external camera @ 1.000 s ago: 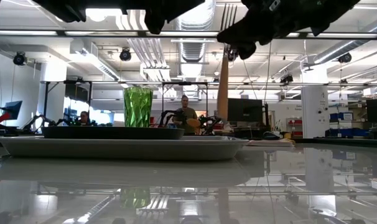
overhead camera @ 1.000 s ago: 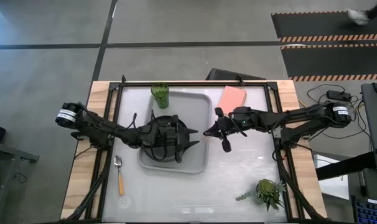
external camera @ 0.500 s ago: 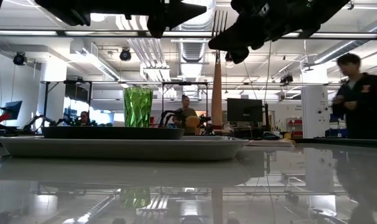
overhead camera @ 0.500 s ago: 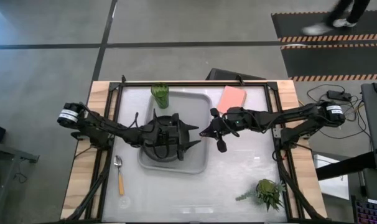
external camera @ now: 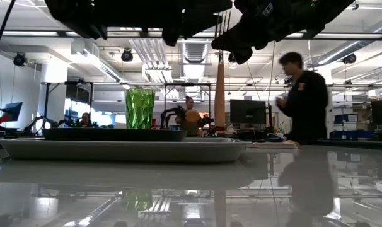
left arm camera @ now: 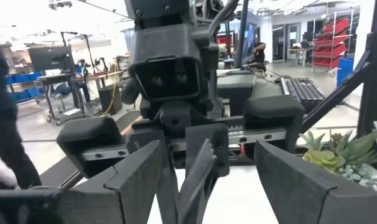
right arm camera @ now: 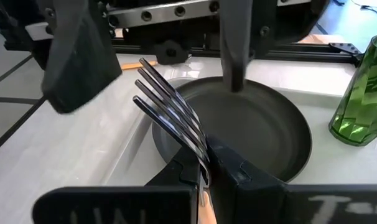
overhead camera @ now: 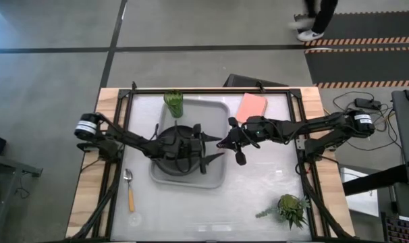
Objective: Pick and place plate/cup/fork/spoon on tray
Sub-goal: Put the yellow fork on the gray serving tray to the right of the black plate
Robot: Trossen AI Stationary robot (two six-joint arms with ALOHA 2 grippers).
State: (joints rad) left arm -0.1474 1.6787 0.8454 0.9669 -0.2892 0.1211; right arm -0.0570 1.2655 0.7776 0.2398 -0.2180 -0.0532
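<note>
the right claw (overhead camera: 223,143) pinches the fork (right arm camera: 170,109) beside the tray (overhead camera: 221,108), the spread left claw (overhead camera: 206,145) facing it hides much of the plate (right arm camera: 251,127), cup (overhead camera: 173,102) behind.

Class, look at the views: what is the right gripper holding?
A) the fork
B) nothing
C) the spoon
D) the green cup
A: the right gripper is shut on the fork, whose tines stick out past its fingers to the right of the plate; the spoon lies on the table.
</note>
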